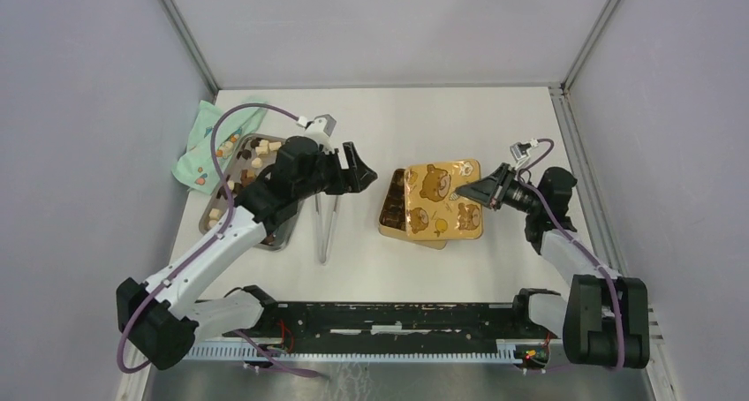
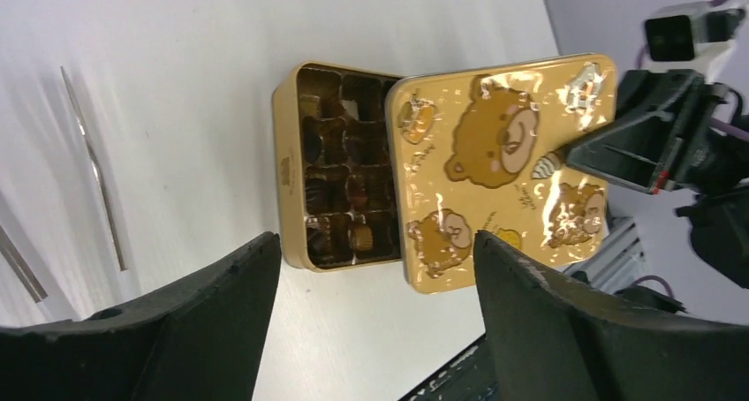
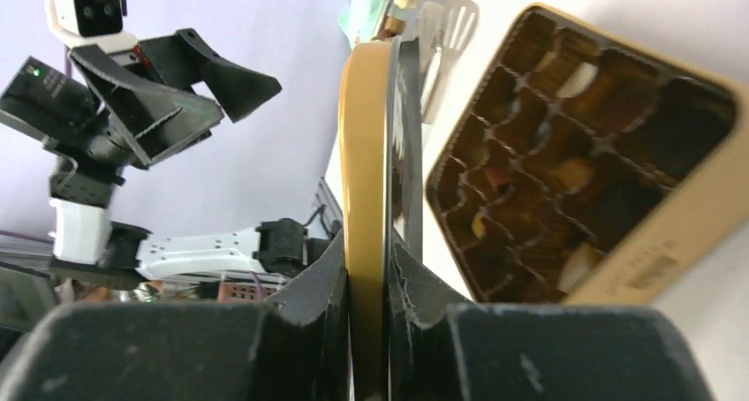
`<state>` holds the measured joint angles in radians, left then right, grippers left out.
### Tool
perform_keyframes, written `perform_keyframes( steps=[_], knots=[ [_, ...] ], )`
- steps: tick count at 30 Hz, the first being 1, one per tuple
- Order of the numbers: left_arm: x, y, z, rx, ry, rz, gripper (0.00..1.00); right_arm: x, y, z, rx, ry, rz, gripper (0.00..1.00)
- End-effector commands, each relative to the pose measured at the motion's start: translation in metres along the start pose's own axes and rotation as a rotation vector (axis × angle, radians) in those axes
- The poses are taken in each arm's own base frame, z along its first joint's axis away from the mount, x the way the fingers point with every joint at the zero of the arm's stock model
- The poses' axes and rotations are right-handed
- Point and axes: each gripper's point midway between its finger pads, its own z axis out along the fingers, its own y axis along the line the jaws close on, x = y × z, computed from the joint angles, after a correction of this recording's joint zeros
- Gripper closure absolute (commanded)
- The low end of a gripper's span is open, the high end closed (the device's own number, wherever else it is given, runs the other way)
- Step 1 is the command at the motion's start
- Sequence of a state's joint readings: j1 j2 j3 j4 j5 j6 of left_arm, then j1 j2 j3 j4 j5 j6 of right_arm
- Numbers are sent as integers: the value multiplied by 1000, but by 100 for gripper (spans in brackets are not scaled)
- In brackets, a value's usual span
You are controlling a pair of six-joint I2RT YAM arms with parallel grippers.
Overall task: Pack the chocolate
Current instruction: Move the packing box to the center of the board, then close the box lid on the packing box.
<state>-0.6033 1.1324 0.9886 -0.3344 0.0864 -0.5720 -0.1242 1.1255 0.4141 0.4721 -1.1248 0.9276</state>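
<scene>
Top view. White desk [image 1: 442, 118]. Metal tray [image 1: 215, 214] near the left edge, holding loose chocolate [image 1: 256, 158] in dark, mid-brown and cream pieces. Green patterned cloth [image 1: 199, 145] at the tray's far-left side, partly under it. Long metal tweezers [image 1: 327, 224] lying flat just right of the tray. Gold tin [image 1: 391, 217] right of centre, more chocolate in its exposed left compartments. Bear-printed lid [image 1: 442, 198] is held askew over the tin, shifted toward the right edge. Left gripper [image 1: 358, 167] hangs between tray and tin, jaws spread, nothing in them. Right gripper [image 1: 466, 192] is at the lid's right side.

Left wrist view. Both fingers [image 2: 203, 321] stand wide apart and empty, framing the tin. Two columns of filled compartments are uncovered at the lid's left. The right gripper's tips meet the lid's far edge.

Right wrist view. Fingers [image 3: 327, 277] are pinched tight on the lid's rim, one on each face. The lid is clear of the tin.
</scene>
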Motion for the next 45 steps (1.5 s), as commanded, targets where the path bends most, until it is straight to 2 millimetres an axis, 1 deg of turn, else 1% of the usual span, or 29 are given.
perform_keyframes(
  steps=[1, 2, 3, 7, 11, 13, 16, 19, 22, 27, 30, 33, 35, 41, 43, 45],
  knots=[
    [-23, -16, -19, 51, -117, -80, 10, -33, 48, 22, -130, -161, 66, 95],
    [-23, -9, -21, 17, -134, -95, 7, -34, 46, 25, -127, -165, 94, 95],
    [-22, -6, -23, 4, -138, -108, 5, -28, 49, 31, -138, -142, 122, 95],
    [-11, -1, -18, -2, -116, -154, 4, -27, 50, 43, -138, -130, 205, 95],
    [-2, -1, -6, 21, -96, -177, 4, -16, 25, 57, -40, -153, 318, 94],
    [2, -2, 2, 34, -73, -173, 5, -16, 16, 61, -7, -203, 332, 94],
    [10, -3, 12, 44, -31, -169, 9, -16, 8, 69, 21, -239, 335, 94],
    [21, 5, 23, 16, 3, -175, 13, -15, -7, 73, 70, -256, 334, 94],
    [32, 12, 37, -5, 46, -174, 21, -3, -24, 74, 134, -252, 331, 94],
    [45, 21, 62, -39, 113, -156, 21, 18, -39, 72, 192, -226, 322, 92],
    [46, 24, 71, -58, 139, -133, 19, 21, -40, 74, 194, -213, 330, 91],
    [46, 25, 76, -58, 155, -117, 19, 14, -30, 78, 158, -223, 332, 90],
    [48, 24, 80, -48, 168, -114, 19, 11, -30, 80, 157, -225, 324, 91],
    [73, 33, 95, -59, 258, -134, 22, 12, -52, 83, 227, -232, 296, 88],
    [75, 34, 97, -64, 268, -137, 23, 12, -54, 82, 233, -234, 294, 86],
    [77, 35, 98, -69, 278, -134, 23, 11, -52, 82, 227, -238, 294, 86]
  ],
)
